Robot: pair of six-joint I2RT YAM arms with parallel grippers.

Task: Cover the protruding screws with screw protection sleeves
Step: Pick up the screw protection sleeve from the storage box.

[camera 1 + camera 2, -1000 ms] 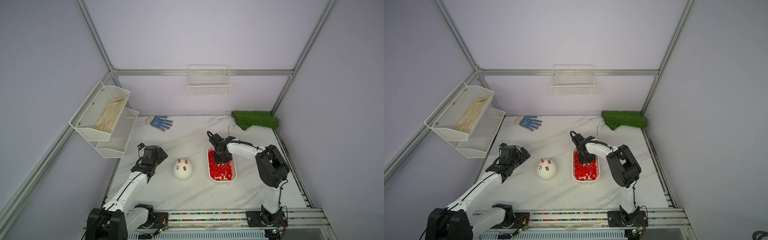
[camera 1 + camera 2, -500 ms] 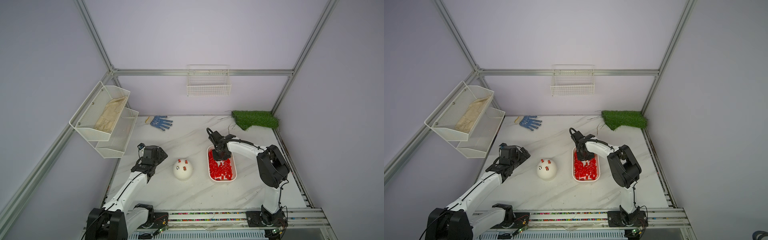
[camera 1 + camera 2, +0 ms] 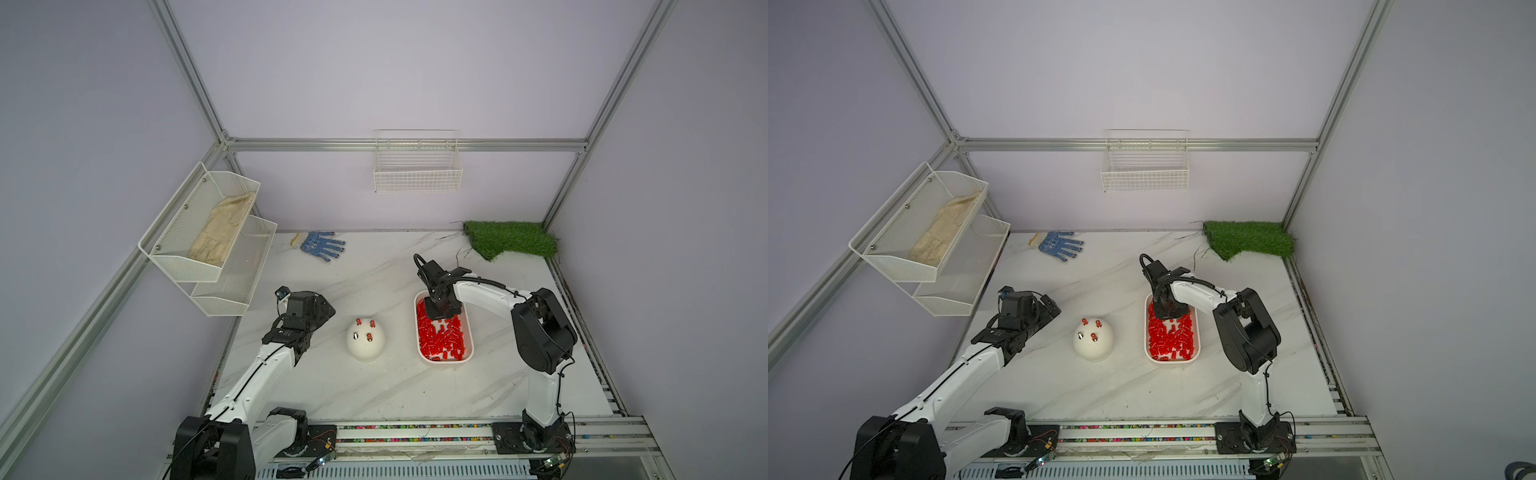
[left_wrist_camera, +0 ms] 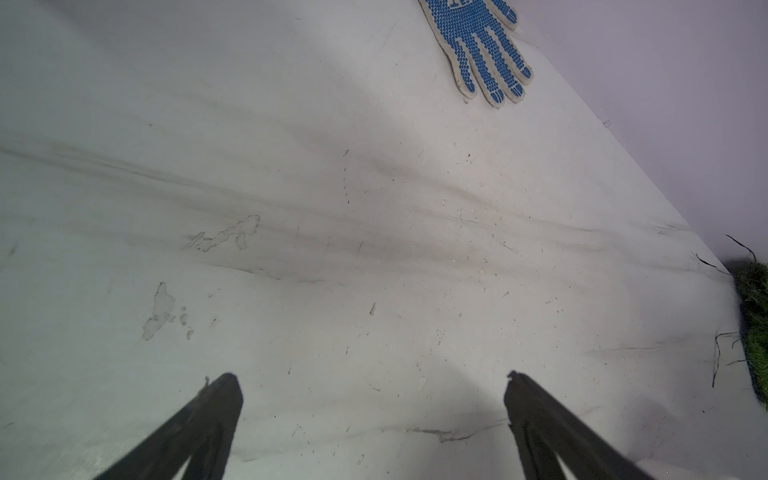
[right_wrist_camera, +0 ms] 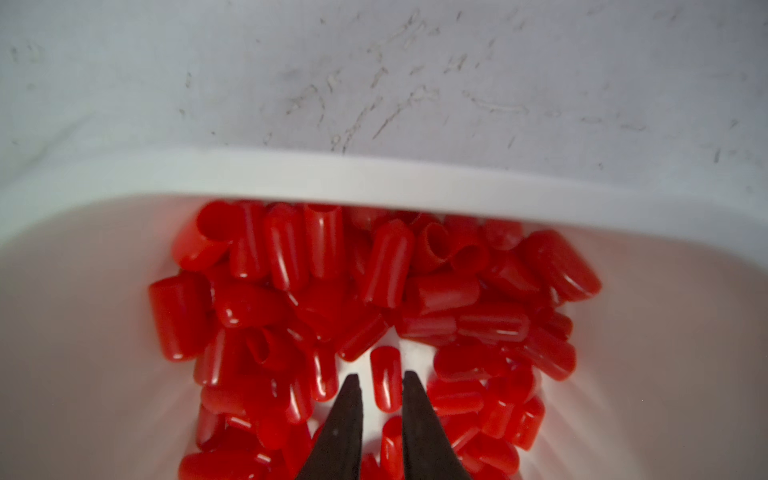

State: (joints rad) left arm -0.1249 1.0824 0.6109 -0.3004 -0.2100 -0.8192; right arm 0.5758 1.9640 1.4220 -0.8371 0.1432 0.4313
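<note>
Left fingers (image 4: 199, 424) are spread above the desk (image 4: 374, 249). Right fingers (image 5: 338, 424) straddle one red sleeve (image 5: 385, 382), grip unclear. The blue glove (image 4: 478, 41) has print too cropped to read.

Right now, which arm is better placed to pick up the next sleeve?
Right. The right gripper is down in the tray, jaws straddling one red sleeve; the left gripper hangs open over the table.

Four screws stick up from the top of a white dome (image 3: 365, 351) mid-table. Three carry upright red sleeves (image 3: 369, 336). The fourth screw (image 3: 355, 335) is bare silver in both top views. Loose sleeves (image 5: 386, 270) are short glossy red tubes, one end rounded shut, heaped in a white tray (image 5: 374, 174) beside the dome. One sleeve (image 5: 385, 382) lies between the right claw (image 5: 381, 375) tips, with white showing alongside.
</note>
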